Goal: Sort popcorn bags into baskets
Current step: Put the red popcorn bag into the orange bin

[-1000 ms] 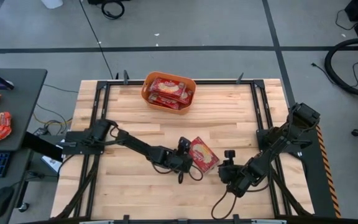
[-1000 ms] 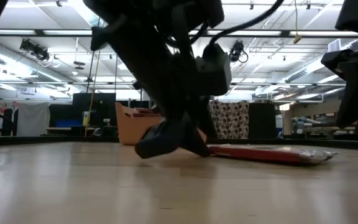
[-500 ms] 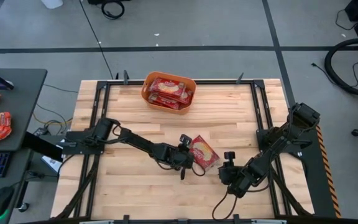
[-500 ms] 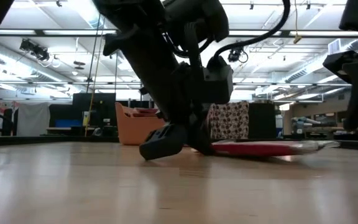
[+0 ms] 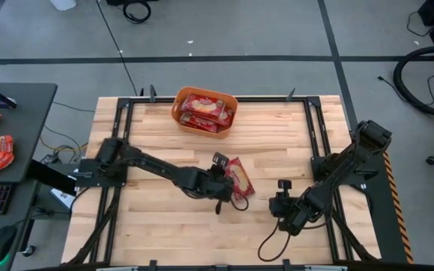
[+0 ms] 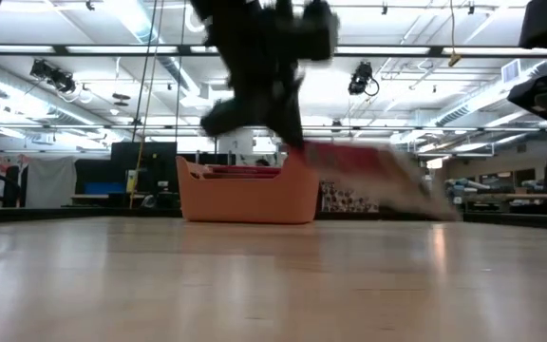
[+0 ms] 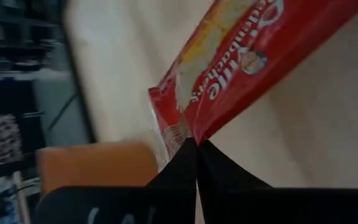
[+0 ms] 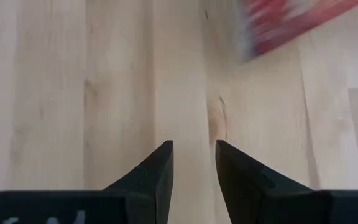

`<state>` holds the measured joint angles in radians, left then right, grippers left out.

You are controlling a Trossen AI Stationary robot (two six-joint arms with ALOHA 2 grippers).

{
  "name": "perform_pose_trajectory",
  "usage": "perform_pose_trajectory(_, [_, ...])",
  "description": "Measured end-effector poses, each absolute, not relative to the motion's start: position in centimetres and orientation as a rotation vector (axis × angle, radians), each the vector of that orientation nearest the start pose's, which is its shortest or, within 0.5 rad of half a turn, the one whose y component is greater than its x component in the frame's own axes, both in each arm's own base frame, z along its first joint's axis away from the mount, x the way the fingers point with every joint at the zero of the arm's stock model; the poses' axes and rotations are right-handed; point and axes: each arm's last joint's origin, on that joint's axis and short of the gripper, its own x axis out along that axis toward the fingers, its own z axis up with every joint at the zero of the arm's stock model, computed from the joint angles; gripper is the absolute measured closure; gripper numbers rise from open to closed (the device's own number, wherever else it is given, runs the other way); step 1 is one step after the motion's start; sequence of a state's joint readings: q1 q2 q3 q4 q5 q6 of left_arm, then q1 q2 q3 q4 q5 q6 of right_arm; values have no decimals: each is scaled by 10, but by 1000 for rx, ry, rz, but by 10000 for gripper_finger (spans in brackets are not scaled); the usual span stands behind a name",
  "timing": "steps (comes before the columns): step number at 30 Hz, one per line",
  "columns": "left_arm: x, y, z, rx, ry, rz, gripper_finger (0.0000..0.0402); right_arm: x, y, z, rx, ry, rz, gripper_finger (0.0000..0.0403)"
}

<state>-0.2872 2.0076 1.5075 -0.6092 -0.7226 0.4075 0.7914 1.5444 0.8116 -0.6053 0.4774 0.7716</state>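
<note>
Clamped on one edge of a popcorn bag [image 5: 239,178], your left gripper [image 5: 227,179] holds it clear of the table [image 5: 277,143] near mid-table, the packet tilted. Your right gripper [image 5: 281,202] waits near the front right, fingers slightly apart over bare wood. You see the orange basket [image 5: 178,111] at the far edge, holding several more bags [image 5: 206,105]

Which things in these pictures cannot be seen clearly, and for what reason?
- How many popcorn bags lie in the orange tub: in the high view they overlap; in the low view the tub wall hides them.
- The bag held by the left gripper: motion blur smears it in the low view.
- Its full label: the left wrist view cuts it off.
- The right gripper is open over bare table.
</note>
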Motion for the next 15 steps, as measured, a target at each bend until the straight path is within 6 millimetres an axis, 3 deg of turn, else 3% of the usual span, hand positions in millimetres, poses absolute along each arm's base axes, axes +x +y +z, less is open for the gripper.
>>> perform_pose_trajectory(7, [390,-84,250,932,974,334,400,188,174,160,-70,1054,-172,278])
perform_pose_trajectory(15, [382,-32,286,881,951,510,401,186,178,160,-87,1017,-182,278])
